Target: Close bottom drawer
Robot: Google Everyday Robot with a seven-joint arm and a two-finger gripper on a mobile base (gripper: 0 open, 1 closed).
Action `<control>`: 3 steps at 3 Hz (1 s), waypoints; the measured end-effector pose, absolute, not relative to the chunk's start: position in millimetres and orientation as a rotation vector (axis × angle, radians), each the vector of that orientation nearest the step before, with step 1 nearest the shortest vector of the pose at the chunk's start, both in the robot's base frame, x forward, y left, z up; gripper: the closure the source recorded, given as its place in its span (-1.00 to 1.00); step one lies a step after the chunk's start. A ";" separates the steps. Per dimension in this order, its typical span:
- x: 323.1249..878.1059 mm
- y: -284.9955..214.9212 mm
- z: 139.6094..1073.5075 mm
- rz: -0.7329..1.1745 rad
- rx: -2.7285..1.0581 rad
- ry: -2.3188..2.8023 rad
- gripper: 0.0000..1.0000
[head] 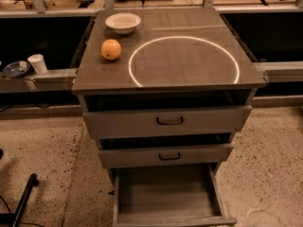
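The bottom drawer (166, 193) is the narrowest of three grey wood-grain drawers and is pulled far out toward me. Its deep plain tray is empty, and its front edge (175, 220) lies along the bottom of the camera view, with the handle hidden. The mid-width drawer (165, 155) and the widest top drawer (166, 121) above it stand slightly out, each with a black bar handle. My gripper is not in view.
On the cabinet top (189, 60) are an orange (111, 49), a white bowl (123, 21) and a bright ring of light. A white cup (37, 63) and a dish (15, 69) sit on a ledge at left. A black leg (21, 200) stands on the speckled floor at lower left.
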State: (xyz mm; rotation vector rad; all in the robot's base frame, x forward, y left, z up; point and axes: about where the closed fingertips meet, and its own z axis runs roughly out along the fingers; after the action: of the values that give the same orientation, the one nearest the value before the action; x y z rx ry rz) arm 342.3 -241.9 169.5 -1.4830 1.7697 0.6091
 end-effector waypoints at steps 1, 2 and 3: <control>340.7 -239.0 152.2 0.588 -1.450 1.770 1.00; 354.5 -227.8 139.5 0.540 -1.371 1.768 1.00; 372.3 -220.1 133.7 0.472 -1.267 1.773 1.00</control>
State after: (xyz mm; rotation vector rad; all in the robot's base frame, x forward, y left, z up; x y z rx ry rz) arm 372.3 -220.1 133.7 -1.2675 1.7726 0.4715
